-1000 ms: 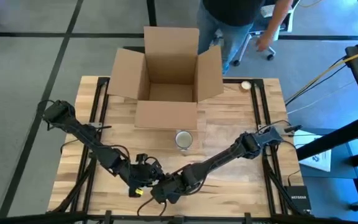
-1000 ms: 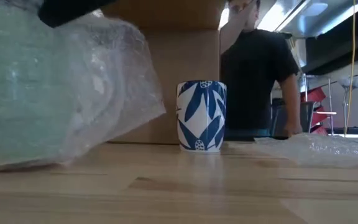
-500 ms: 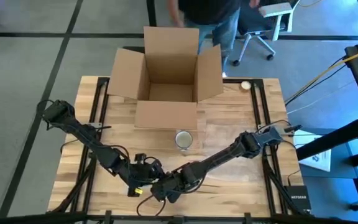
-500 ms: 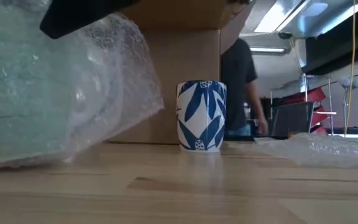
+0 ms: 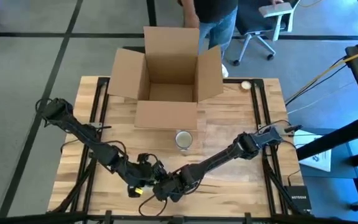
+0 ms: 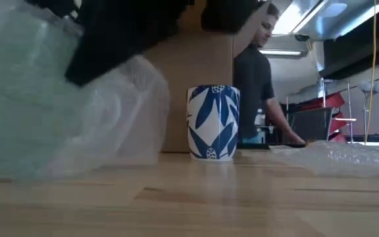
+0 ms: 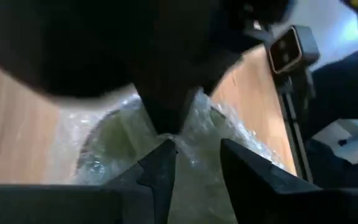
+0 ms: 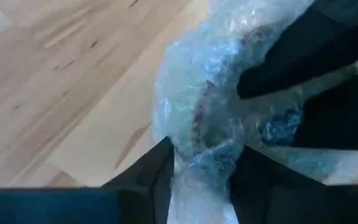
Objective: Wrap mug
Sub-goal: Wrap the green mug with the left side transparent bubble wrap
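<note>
Mug: one mug (image 6: 214, 122) stands upright on the bench (image 5: 229, 134), its open mouth up and its long side going straight up and down.
Mug place: it sits near the middle of the bench, just in front of the box, well apart from both grippers.
Mug look: white with big blue leaves and small dotted rounds; no handle shows.
Bubble wrap: one green thing wrapped in clear, bumpy bubble wrap (image 8: 210, 106) is at the near edge of the bench. A second flat sheet (image 6: 347, 157) lies on the bench to the mug's right.
Left gripper: the left gripper (image 7: 194, 163) is at the near edge, beside the right one. Its fingers are a little apart with bubble wrap between them; I cannot tell if they pinch it.
Right gripper: the right gripper (image 8: 201, 168) has its fingers clamped on the bubble wrap.
Box: one brown box (image 5: 166, 68) stands open at the far side of the bench, all four flaps out.
Person: one person (image 6: 258, 85) in a dark shirt stands behind the bench.
Chair: one white chair (image 5: 275, 18) is on the floor behind.
</note>
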Tool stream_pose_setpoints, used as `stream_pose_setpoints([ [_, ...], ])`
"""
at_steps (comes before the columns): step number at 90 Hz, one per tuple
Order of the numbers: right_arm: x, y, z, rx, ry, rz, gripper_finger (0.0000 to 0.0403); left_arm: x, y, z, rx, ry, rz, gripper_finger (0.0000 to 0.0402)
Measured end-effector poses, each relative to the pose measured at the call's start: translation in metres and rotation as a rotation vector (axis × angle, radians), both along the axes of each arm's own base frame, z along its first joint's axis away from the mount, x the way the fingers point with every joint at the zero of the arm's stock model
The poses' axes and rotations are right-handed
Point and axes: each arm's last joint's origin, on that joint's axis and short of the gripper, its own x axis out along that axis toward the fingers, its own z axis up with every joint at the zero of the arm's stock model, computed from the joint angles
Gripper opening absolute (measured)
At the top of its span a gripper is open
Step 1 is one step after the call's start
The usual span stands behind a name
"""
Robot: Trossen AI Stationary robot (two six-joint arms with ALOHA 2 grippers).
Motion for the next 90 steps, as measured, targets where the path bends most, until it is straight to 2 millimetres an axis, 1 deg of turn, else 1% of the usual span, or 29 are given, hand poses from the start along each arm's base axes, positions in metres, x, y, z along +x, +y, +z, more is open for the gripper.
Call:
stream_pose_setpoints([
  [9,0.0,0.001,0.0,0.002,-0.004,0.004,0.0085,-0.001,0.0,0.001,0.001,-0.002,-0.004,0.0111],
  [22,0.0,0.002,0.001,0.012,-0.006,0.016,0.0021,-0.002,0.001,0.005,0.001,-0.016,0.003,0.0111],
  [26,0.0,0.002,0.001,0.018,-0.003,0.02,0.0011,-0.002,0.0,0.005,-0.001,-0.02,0.005,0.0111],
  [37,0.0,0.002,0.001,0.016,-0.005,0.017,0.0014,-0.002,0.0,0.005,-0.001,-0.017,0.005,0.0111],
  [46,0.0,0.002,0.001,0.015,-0.006,0.017,0.0006,-0.002,0.0,0.009,0.009,-0.002,0.003,0.0111],
  [75,-0.001,0.001,0.001,0.014,0.004,-0.014,0.0003,-0.011,-0.01,0.037,0.077,0.084,-0.035,0.0111],
  [90,-0.002,0.0,0.002,0.013,0.008,-0.018,0.0003,-0.019,-0.02,0.054,0.117,0.06,-0.022,0.0111],
])
